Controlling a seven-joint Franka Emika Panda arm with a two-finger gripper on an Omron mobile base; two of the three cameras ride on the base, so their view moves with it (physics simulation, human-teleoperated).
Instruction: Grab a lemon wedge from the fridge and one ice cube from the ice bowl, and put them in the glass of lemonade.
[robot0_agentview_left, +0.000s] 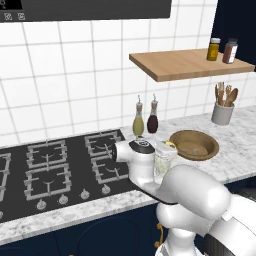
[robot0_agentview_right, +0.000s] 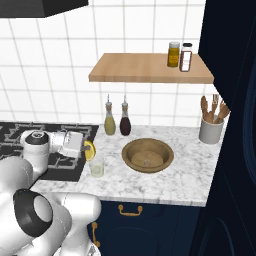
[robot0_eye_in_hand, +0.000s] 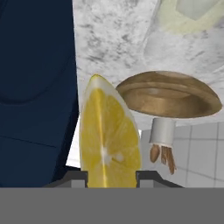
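The robot's gripper (robot0_agentview_right: 90, 150) holds the lemon wedge (robot0_eye_in_hand: 109, 140) above the marble bench (robot0_agentview_right: 190, 165), with the hand turned sideways toward the right of the room. In the hand view the wedge stands between the 2 dark fingers (robot0_eye_in_hand: 76, 177), its cut yellow face toward the camera and its pale rind running up to a point; the fingers are clamped on the wedge at its lower end. In the right base view the wedge (robot0_agentview_right: 89, 150) shows as a small yellow spot at the tip of the white hand, just above and a little left of the glass of lemonade (robot0_agentview_right: 96, 168). The glass stands upright on the bench beside the right edge of the black stovetop (robot0_agentview_left: 60, 170), with pale yellow liquid in it.

The ice bowl (robot0_agentview_right: 148, 155) sits on the bench just to the right of the glass, apart from it; pale lumps lie in its bottom, too blurred to count. Behind the glass and bowl, 2 slim stoppered bottles (robot0_agentview_right: 117, 122) stand side by side against the tiled wall, 1 yellowish and 1 dark. A grey utensil cup (robot0_agentview_right: 210, 131) with wooden tools stands farther right, near the dark tall cabinet. Above, a wooden shelf (robot0_agentview_right: 145, 67) carries 2 spice jars (robot0_agentview_right: 180, 55).

In the left base view the arm's white body partly covers the glass (robot0_agentview_left: 164, 164).
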